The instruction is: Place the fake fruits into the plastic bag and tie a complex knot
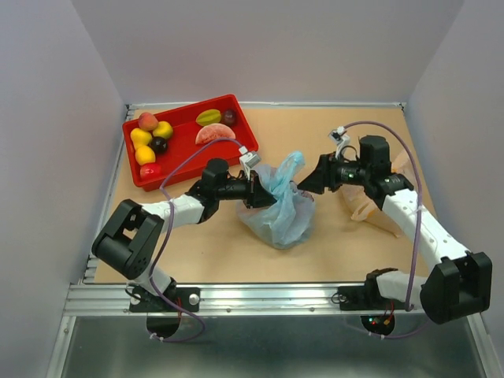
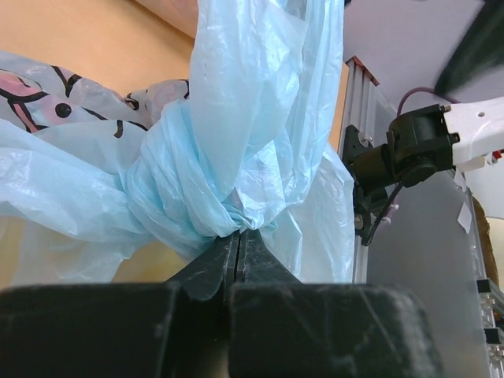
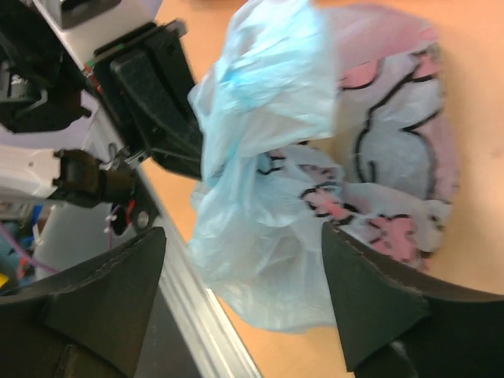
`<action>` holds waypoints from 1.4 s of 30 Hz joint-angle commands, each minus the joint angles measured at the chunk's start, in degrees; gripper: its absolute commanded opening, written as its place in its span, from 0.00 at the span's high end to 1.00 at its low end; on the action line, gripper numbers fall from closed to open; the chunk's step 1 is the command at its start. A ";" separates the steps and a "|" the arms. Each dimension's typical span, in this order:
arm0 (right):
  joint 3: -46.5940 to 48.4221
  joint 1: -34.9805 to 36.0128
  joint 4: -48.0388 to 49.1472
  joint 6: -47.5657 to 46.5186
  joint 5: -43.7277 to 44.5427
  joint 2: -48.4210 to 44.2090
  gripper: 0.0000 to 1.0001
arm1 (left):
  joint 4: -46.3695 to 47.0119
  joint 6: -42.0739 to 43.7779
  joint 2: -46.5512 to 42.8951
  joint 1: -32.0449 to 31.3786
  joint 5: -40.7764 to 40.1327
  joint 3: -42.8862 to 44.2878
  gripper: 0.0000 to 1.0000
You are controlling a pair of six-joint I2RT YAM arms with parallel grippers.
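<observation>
The light-blue plastic bag lies mid-table, and a pink and black print shows on it in the right wrist view. Its handle strips are twisted into the knot. My left gripper is shut on the blue film just beside the knot. My right gripper stands open to the right of the bag, with the film beyond its fingertips and nothing held. Several fake fruits lie in the red tray. What is inside the bag is hidden.
A pale orange-beige bag lies under my right forearm at the right. The red tray sits at the back left by the wall. Aluminium rails run along the near edge. White walls close three sides.
</observation>
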 commanded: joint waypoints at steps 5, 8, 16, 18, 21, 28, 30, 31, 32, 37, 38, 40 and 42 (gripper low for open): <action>5.06 -7.54 -2.65 -4.14 -3.66 9.24 0.49 | 2.48 -1.92 1.31 0.30 -0.34 0.69 1.00; 4.27 -7.27 2.44 -1.60 -6.73 13.63 0.50 | 2.48 -2.18 1.31 0.30 -0.43 0.86 1.00; -3.37 0.37 12.02 6.22 -9.82 18.31 0.20 | 4.85 -5.51 2.46 0.21 -0.96 1.13 1.00; -5.48 1.86 15.00 9.20 -10.17 17.43 0.12 | 8.54 -8.67 2.81 0.30 -1.22 0.08 1.00; -7.59 5.20 19.23 13.85 -9.74 17.68 0.07 | 14.15 -13.67 4.03 0.21 -1.05 -1.15 1.00; -11.29 8.37 47.26 34.07 -9.73 20.85 0.02 | 35.53 -28.28 7.20 -0.23 2.82 -4.67 1.00; -10.07 10.12 50.42 36.97 -8.25 21.64 0.01 | 37.28 -29.59 7.64 -0.32 3.78 -5.37 1.00; -9.80 11.87 51.31 37.69 -7.81 21.99 0.01 | 38.59 -30.65 7.99 -0.32 4.40 -5.38 1.00; -9.71 12.67 52.11 38.48 -7.11 22.60 0.01 | 42.26 -31.88 8.52 -0.32 5.01 -5.55 1.00; -9.97 15.23 55.80 40.86 -6.57 24.10 0.00 | 49.24 -36.10 11.07 -1.72 6.96 -4.85 1.00; -9.80 15.31 55.89 40.94 -6.40 24.19 0.00 | 49.68 -36.28 11.33 -1.90 6.52 -4.94 1.00; -9.45 15.31 56.50 41.21 -6.31 24.37 0.00 | 51.69 -36.72 12.12 -2.25 5.20 -5.38 1.00; -9.45 15.49 57.38 41.30 -6.31 24.63 0.00 | 54.41 -38.47 13.00 -2.25 4.32 -5.55 1.00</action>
